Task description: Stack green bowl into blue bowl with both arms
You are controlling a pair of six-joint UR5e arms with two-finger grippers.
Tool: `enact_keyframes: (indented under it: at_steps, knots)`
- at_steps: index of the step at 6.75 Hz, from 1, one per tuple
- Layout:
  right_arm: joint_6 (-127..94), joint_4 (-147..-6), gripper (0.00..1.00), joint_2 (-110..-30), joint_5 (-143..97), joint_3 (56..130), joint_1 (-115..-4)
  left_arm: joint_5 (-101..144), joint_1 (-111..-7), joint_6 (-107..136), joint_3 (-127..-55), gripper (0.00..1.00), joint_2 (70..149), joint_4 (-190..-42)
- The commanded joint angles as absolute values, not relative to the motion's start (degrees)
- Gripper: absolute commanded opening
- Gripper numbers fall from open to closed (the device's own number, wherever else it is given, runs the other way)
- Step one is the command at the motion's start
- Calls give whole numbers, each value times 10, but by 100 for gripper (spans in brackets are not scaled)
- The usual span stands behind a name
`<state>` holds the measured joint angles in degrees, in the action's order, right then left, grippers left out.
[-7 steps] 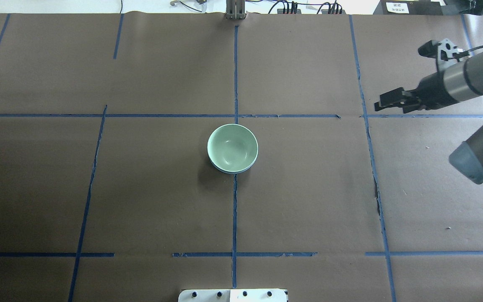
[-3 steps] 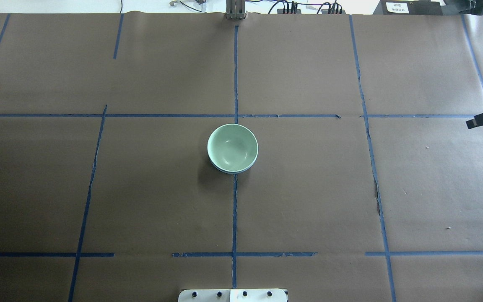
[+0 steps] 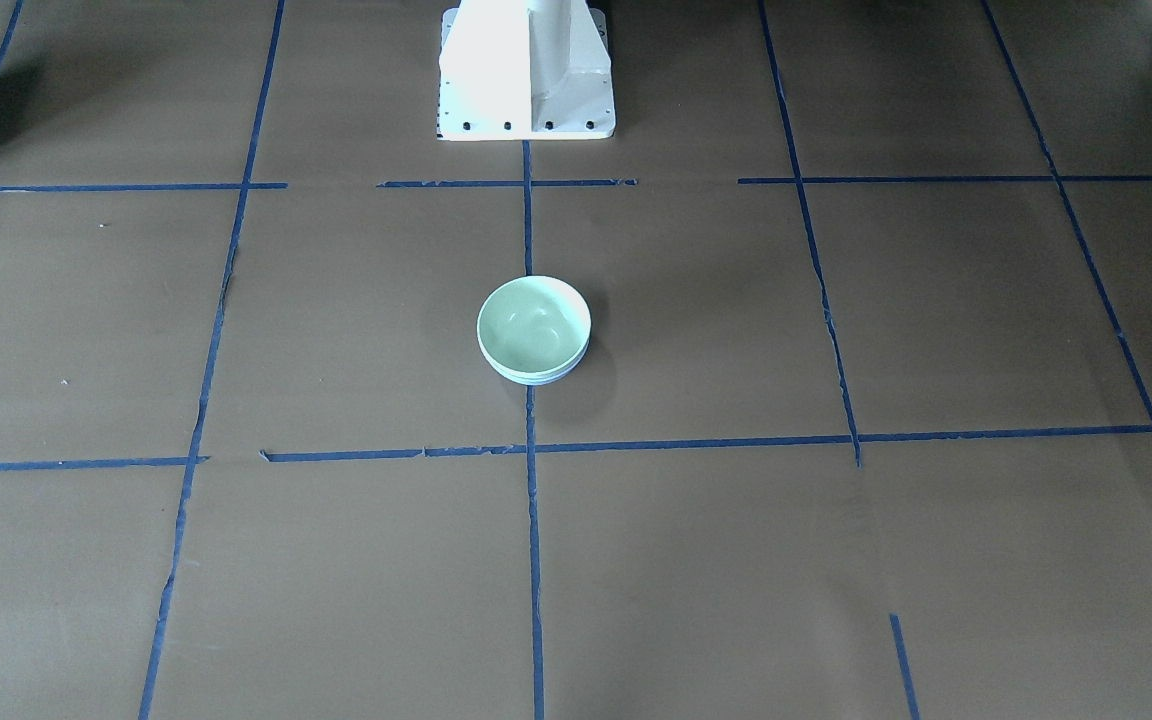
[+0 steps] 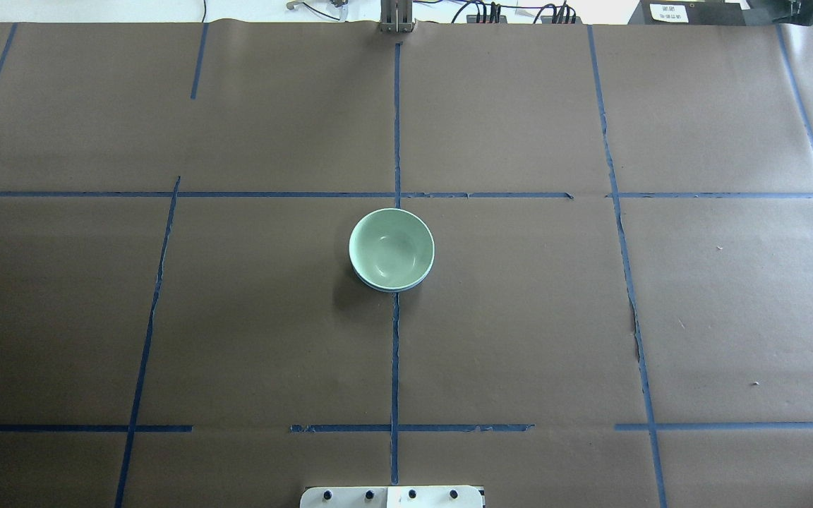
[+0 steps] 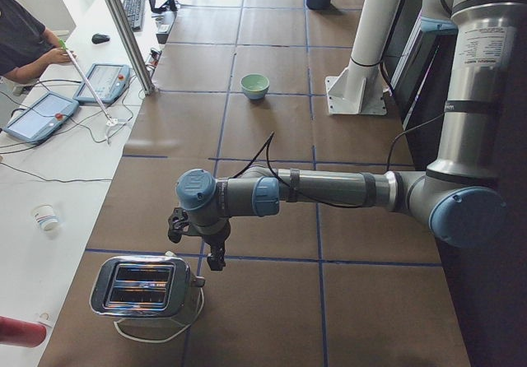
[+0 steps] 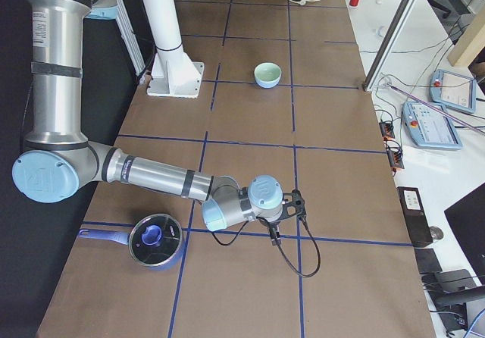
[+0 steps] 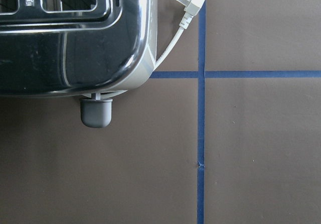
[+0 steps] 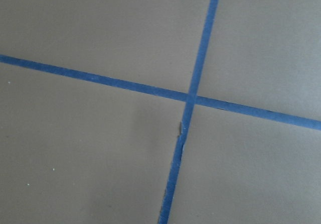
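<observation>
Right arm [image 6: 151,175] withdrew; green bowl [image 4: 391,247] nests in blue bowl [image 4: 394,288], far from jaws; they are wide open.

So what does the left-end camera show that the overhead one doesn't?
Only the left-end view shows the left arm reaching low over the table, the left gripper beside a chrome toaster, and a person at a side desk. Only the overhead view looks straight down into the green bowl, the blue bowl peeking out beneath its rim. Both show the nested bowls, the brown taped table and the white pedestal.
</observation>
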<state>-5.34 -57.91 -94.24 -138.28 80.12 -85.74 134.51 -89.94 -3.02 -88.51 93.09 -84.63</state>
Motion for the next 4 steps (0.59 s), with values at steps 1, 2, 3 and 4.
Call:
enact_keyframes:
  at_steps: [1, 2, 3, 4]
  knots:
    - [-41, -697, 100, -910, -1394, 818, -901, 1346, -900, -31, -886, 100, 931, -847]
    - [-30, -712, 100, -911, -1397, 833, -909, 1346, -900, -32, -886, 100, 931, -847]
    - [-25, -758, 100, -910, -1414, 851, -911, 1346, -900, -33, -886, 100, 931, -848]
    - [-24, -828, 100, -911, -1413, 906, -907, 1346, -900, -34, -886, 100, 931, -848]
